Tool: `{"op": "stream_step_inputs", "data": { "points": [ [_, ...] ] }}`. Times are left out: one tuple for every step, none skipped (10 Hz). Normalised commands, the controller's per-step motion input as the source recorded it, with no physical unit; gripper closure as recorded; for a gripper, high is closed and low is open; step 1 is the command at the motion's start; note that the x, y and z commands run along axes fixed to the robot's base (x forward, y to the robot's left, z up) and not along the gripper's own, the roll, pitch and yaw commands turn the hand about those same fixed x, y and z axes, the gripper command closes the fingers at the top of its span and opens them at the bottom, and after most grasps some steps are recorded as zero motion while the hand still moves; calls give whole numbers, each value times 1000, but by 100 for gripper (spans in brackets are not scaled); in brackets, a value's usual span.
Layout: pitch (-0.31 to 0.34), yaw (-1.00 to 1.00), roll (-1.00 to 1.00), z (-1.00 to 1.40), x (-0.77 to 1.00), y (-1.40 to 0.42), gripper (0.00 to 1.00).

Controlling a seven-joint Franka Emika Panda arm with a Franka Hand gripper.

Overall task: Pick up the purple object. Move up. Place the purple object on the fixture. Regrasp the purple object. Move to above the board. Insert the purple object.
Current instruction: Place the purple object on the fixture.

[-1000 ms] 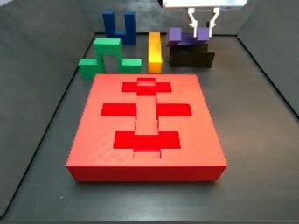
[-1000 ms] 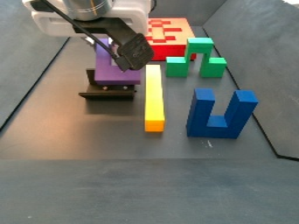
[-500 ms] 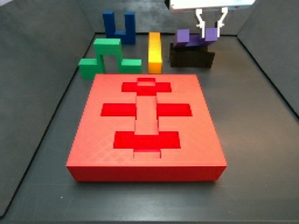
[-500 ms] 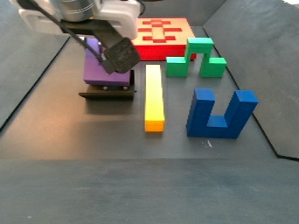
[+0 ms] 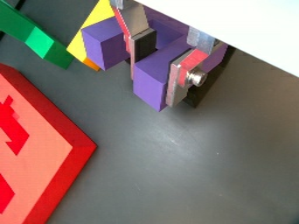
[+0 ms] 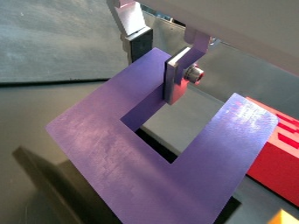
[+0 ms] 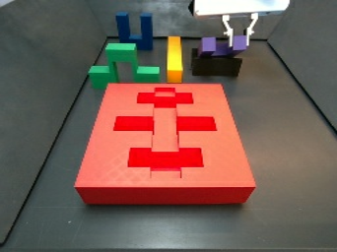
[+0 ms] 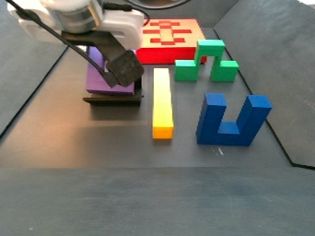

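The purple object is held just over the dark fixture at the far end of the floor, beyond the red board. My gripper stands over it. In both wrist views the gripper straddles one prong of the purple object, its two pads against the prong's opposite faces. The fixture shows dark beneath the piece. A corner of the board lies close by.
A yellow bar lies just beside the fixture. Green blocks and a blue two-pronged block stand further along. Dark walls enclose the floor on all sides.
The gripper has shifted sideways and its fingers still clasp one prong of the purple object. The purple object has moved with the gripper, over the fixture.
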Motion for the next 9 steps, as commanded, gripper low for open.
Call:
{"op": "stream_step_inputs", "data": {
  "points": [
    [0, -63, 0, -134, -109, 86, 100],
    [0, -29, 71, -134, -34, 14, 100],
    [0, 0, 60, -54, 0, 0, 100],
    [0, 0, 0, -140, 0, 0, 100],
    [0, 0, 46, -191, 0, 0, 100],
    [0, 0, 143, -266, 0, 0, 100],
    [0, 0, 63, -111, 0, 0, 100],
    [0, 0, 0, 0, 0, 0, 100],
    [0, 0, 0, 0, 0, 0, 0]
  ]
}}
